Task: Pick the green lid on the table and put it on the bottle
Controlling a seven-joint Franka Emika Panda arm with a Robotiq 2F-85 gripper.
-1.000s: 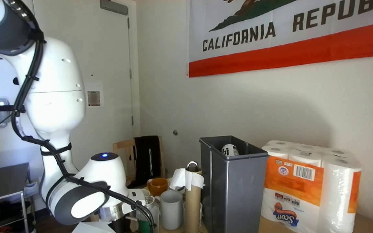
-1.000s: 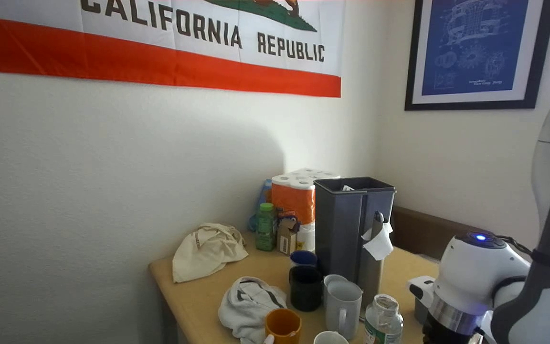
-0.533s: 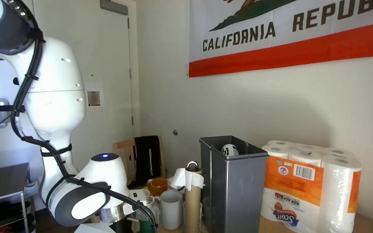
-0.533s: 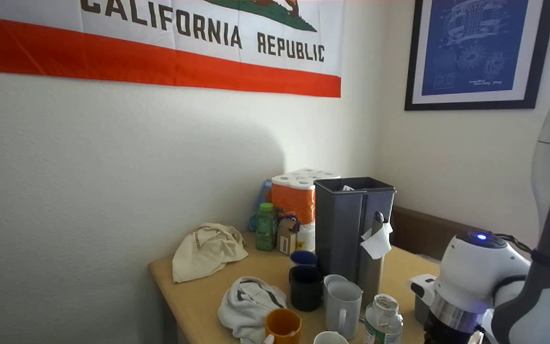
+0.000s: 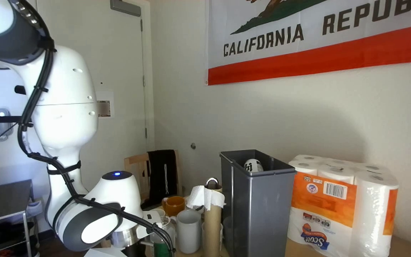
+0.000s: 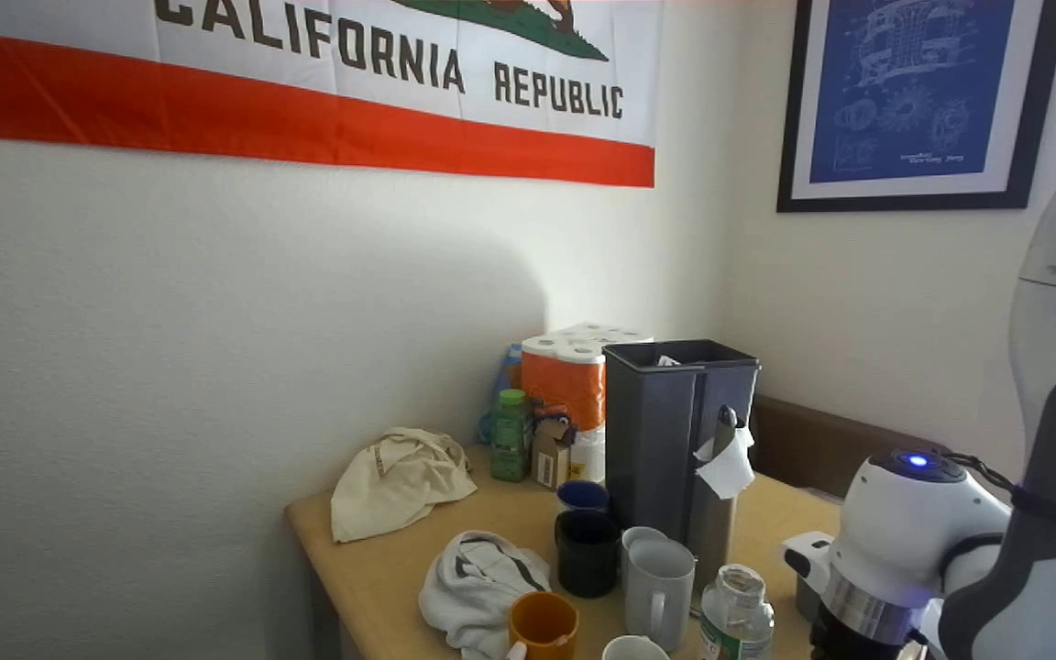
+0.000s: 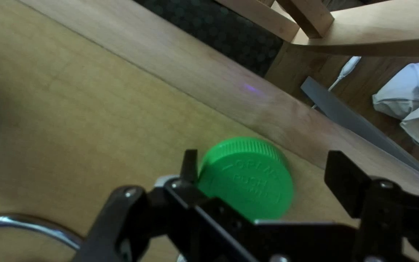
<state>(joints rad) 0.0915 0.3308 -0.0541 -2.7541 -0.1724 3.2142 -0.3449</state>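
Flanking jaws: apart, to either side of the green lid (image 7: 247, 182) as the wrist view sees it, clamped on nothing; I cannot tell whether the tips are down at lid height.
Green lid: flat on the table (image 7: 96, 105), lettered top up, close to its pale wooden edge. It shows just beside the jaws' near side, at the left of the wrist view, with an open gap to the far side.
Arm (image 5: 64, 123): a little lower in both exterior views than 0.5 s ago, with a slight shift sideways.
Meaning of that drop: probably the final lining-up for the pick; I judge 0 of the 2 steps, pick and place, finished. If the jaws close off-centre like this, they may slide the lid before gripping it, so centring beforehand looks wise.
Bottle (image 6: 737, 619): upright, mouth open, beside the grey mug (image 6: 654, 582), unmoved over the last 1.0 s, so the place for the lid is ready.
Green-capped bottle (image 6: 511, 445): well apart, toward the back of the table; it already wears a cap, so I take it for a bystander, not the target.
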